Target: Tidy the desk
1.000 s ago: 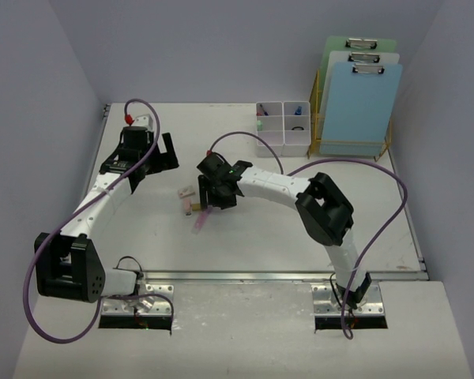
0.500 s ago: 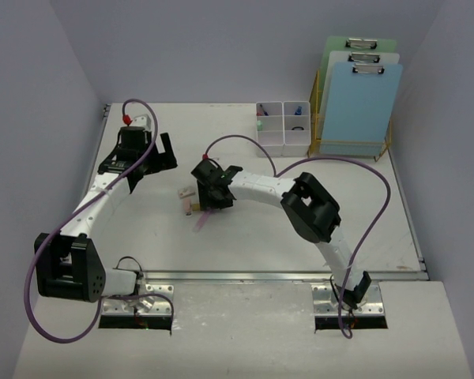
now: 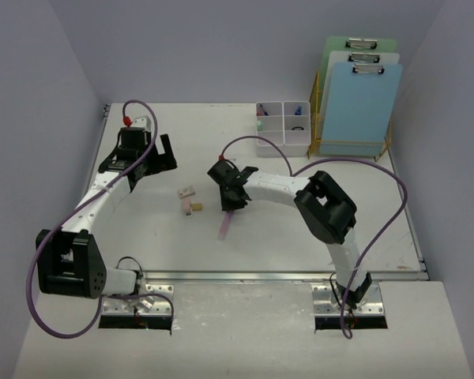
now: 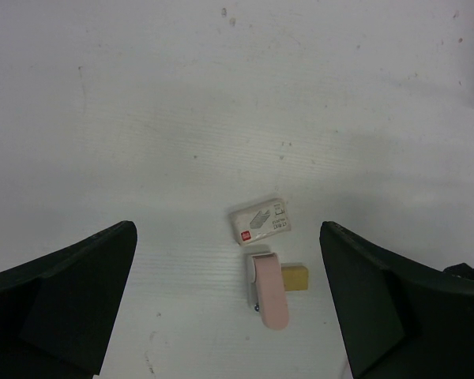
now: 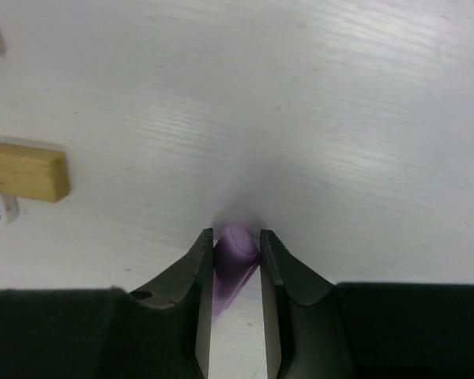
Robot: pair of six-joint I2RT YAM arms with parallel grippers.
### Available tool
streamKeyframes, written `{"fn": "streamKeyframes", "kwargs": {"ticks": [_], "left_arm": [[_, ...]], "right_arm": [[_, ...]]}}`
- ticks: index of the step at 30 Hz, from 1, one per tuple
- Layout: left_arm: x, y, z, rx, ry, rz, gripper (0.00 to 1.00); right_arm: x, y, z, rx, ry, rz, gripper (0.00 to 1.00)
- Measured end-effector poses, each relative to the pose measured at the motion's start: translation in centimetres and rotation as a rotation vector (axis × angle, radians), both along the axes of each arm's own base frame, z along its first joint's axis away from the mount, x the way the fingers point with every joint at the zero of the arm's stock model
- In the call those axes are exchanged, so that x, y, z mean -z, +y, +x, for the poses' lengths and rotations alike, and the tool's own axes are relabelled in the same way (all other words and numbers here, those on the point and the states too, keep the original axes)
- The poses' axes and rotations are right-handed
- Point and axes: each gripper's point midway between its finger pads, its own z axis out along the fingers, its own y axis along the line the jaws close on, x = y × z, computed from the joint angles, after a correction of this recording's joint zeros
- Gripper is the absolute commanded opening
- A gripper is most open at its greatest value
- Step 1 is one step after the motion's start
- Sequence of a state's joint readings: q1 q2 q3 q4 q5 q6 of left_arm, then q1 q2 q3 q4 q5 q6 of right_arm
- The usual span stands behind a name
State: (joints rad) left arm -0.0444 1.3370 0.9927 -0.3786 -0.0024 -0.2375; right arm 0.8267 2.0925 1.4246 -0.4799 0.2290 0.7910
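Observation:
The white desk [image 3: 316,237] carries both arms. My right gripper [image 3: 231,200] [image 5: 235,238] is low over the middle of the desk, its jaws closed against both sides of a purple pen [image 5: 235,257]. The pen's free end [image 3: 223,227] trails toward the near edge. A white labelled packet [image 4: 260,221] [image 3: 187,192], a pink oblong piece [image 4: 268,290] [image 3: 191,207] and a small yellow block [image 4: 295,278] [image 5: 25,171] lie together left of the pen. My left gripper [image 3: 152,155] [image 4: 227,230] hovers open above them, holding nothing.
A white compartmented organizer [image 3: 284,128] with small items stands at the back. Right of it, a gold wire rack [image 3: 322,118] holds clipboards [image 3: 359,103]. A metal rail [image 3: 284,275] runs along the near edge. Purple cables loop over both arms.
My right gripper closed on the purple pen and moved right, taking the pen away from the pink piece. The left arm stayed still.

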Motion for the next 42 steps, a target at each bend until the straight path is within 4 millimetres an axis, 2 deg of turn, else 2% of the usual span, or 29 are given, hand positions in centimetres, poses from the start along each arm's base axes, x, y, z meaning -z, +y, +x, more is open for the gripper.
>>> {"fn": "streamKeyframes", "kwargs": {"ticks": [2, 5, 8, 18, 25, 27, 29, 33, 39, 42], "left_arm": [[0.2, -0.1, 0.0, 0.004, 0.005, -0.004, 1.00], [0.3, -0.2, 0.0, 0.007, 0.008, -0.007, 1.00], [0.3, -0.1, 0.0, 0.006, 0.008, -0.009, 1.00], [0.5, 0.0, 0.0, 0.005, 0.016, -0.010, 1.00], [0.9, -0.1, 0.0, 0.007, 0.029, -0.012, 1.00], [1.0, -0.1, -0.1, 0.007, 0.033, -0.012, 1.00], [1.0, -0.1, -0.1, 0.007, 0.033, -0.012, 1.00], [1.0, -0.1, -0.1, 0.007, 0.033, -0.012, 1.00], [1.0, -0.2, -0.1, 0.010, 0.033, -0.014, 1.00], [1.0, -0.2, -0.1, 0.012, 0.033, -0.016, 1.00]], "right_arm": [[0.0, -1.0, 0.2, 0.019, 0.009, -0.008, 0.00], [-0.4, -2.0, 1.1, 0.031, 0.005, -0.008, 0.00], [-1.8, -2.9, 2.4, 0.032, -0.025, 0.005, 0.00], [-9.6, -6.1, 10.1, 0.018, -0.298, 0.035, 0.00], [-14.8, -6.1, 13.3, -0.058, -0.527, 0.015, 0.00], [-16.8, -6.0, 15.0, -0.104, -0.655, -0.026, 0.00], [-17.0, -6.0, 15.2, -0.109, -0.671, -0.032, 0.00], [-19.1, -6.5, 17.0, -0.148, -0.813, -0.110, 0.00], [-23.7, -7.2, 19.4, -0.167, -1.033, -0.197, 0.00], [-25.5, -8.3, 20.4, -0.148, -1.100, -0.220, 0.00]]}}
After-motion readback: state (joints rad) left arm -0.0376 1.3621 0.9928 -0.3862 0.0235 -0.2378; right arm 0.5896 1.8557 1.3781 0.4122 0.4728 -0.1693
